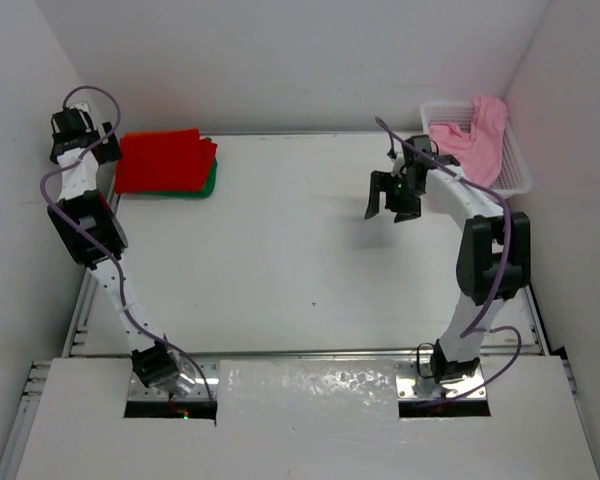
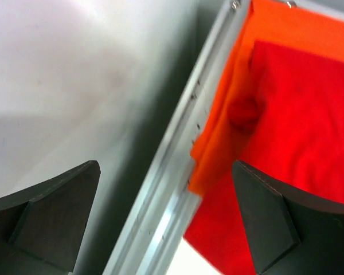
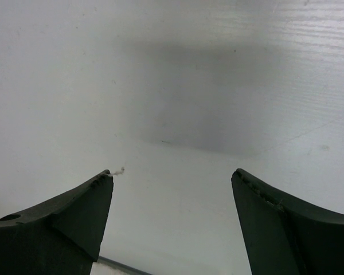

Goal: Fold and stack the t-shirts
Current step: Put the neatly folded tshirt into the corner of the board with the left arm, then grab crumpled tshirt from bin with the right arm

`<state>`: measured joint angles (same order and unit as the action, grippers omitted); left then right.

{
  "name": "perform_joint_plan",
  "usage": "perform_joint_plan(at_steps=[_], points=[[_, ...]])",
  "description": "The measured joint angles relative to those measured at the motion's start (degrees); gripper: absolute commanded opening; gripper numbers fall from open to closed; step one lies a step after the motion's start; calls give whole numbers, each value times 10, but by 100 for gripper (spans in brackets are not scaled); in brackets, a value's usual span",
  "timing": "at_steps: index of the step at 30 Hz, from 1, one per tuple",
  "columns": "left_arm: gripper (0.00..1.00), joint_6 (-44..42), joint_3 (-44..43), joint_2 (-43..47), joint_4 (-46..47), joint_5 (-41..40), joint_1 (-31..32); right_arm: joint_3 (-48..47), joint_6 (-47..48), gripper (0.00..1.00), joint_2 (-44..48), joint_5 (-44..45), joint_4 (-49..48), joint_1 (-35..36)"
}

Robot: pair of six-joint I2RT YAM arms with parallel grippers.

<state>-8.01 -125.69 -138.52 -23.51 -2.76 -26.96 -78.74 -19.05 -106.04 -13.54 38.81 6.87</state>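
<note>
Top external view shows the pink shirt (image 1: 477, 140) draped over the basket (image 1: 517, 172), just beyond and right of the right fingers (image 1: 377, 205), which are spread and empty. The left fingers (image 2: 51, 217), spread too, are far off beside the red shirt (image 1: 160, 160).
</note>
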Motion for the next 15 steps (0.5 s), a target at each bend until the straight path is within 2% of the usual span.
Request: perform_joint_plan(at_steps=[2,4,5,6,7,8,10,11,13,15], points=[[97,-8,0,12,-30,7,5,-39,9,82,0,8,33,-2],[98,-25,4,35,-62,17,12,-105,20,68,0,12,56,-9],[98,-36,11,55,-78,23,18,-144,26,37,0,14,60,-16],[98,-49,22,77,-89,27,26,-185,31,23,-3,15,66,-26],[98,-66,41,107,-97,30,38,-229,29,14,-10,14,68,-40],[98,-77,56,131,-104,32,51,-273,25,15,-19,16,64,-56],[98,-101,85,191,-119,42,92,-354,22,43,-44,24,59,-97],[98,-110,97,221,-125,54,115,-398,19,53,-67,37,55,-121],[96,-116,107,252,-134,76,150,-450,13,68,-110,65,33,-153],[95,-119,114,270,-140,91,175,-467,9,77,-148,102,5,-182]])
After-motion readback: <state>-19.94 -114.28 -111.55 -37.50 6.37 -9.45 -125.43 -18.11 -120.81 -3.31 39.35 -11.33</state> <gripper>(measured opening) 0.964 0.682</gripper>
